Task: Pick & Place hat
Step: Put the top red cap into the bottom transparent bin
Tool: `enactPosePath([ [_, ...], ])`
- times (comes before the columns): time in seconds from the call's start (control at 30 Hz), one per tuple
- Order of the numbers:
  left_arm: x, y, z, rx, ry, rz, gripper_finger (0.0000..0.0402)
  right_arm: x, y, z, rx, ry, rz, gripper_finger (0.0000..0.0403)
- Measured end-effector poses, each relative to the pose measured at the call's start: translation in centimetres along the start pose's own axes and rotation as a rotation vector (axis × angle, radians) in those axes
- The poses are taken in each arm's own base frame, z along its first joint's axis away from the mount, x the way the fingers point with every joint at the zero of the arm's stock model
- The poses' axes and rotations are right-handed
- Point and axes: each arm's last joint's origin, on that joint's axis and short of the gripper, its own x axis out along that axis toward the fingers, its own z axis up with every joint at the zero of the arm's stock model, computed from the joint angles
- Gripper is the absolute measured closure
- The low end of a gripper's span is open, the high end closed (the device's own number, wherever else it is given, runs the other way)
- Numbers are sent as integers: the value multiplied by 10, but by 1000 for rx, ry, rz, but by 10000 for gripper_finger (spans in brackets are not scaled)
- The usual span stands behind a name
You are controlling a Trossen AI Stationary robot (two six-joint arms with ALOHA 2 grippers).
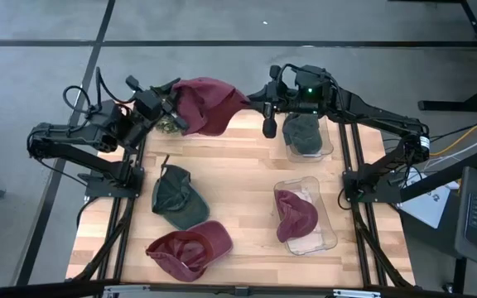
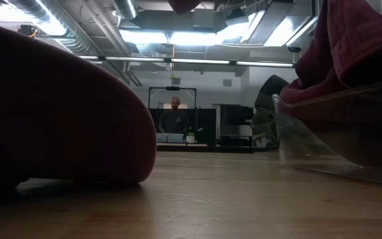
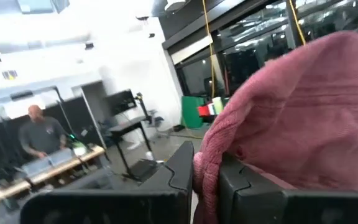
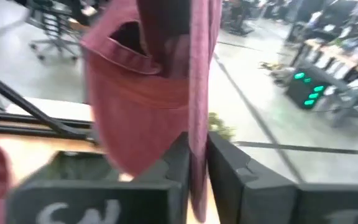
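A maroon hat [image 1: 211, 105] hangs in the air over the table's far edge, between my two grippers. My left gripper [image 1: 175, 116] is shut on its left side and my right gripper [image 1: 250, 101] is shut on its right side. On the table, a dark green hat [image 1: 177, 199] rests on its brim and crown, and another maroon hat [image 1: 190, 250] lies near the front edge. In the low view, that front hat [image 2: 58, 113] fills the left. My left gripper pinches a bunched fold of the hat's maroon cloth [image 3: 211, 163] between its two fingers, coming about level from the table's left. The hat bulges beyond the fingers, clear of the table. My right gripper pinches a thin hanging edge of the hat's cloth [image 4: 197, 127] between its fingers, about level from the table's right. The hat's body and its back opening [image 4: 126, 37] hang beyond them, lifted clear.
Two clear bins stand at the right: the far one [image 1: 328, 141] holds a green hat and the near one [image 1: 328, 236] holds a maroon hat. A person [image 3: 39, 134] stands in the room beyond the table. Bare wood lies in the table's middle.
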Motion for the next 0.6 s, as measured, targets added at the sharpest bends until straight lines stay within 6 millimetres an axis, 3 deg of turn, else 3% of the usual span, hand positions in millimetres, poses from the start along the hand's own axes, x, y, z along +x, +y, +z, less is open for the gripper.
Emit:
enactPosePath([
  [0.33, -6, -5, 0, 445, -34, -86, 383, -1, 3, -8, 190, 75, 97, 214],
  [0.6, -10, -14, -6, 419, -230, -456, 383, -2, 5, -7, 315, 72, 189, 116],
])
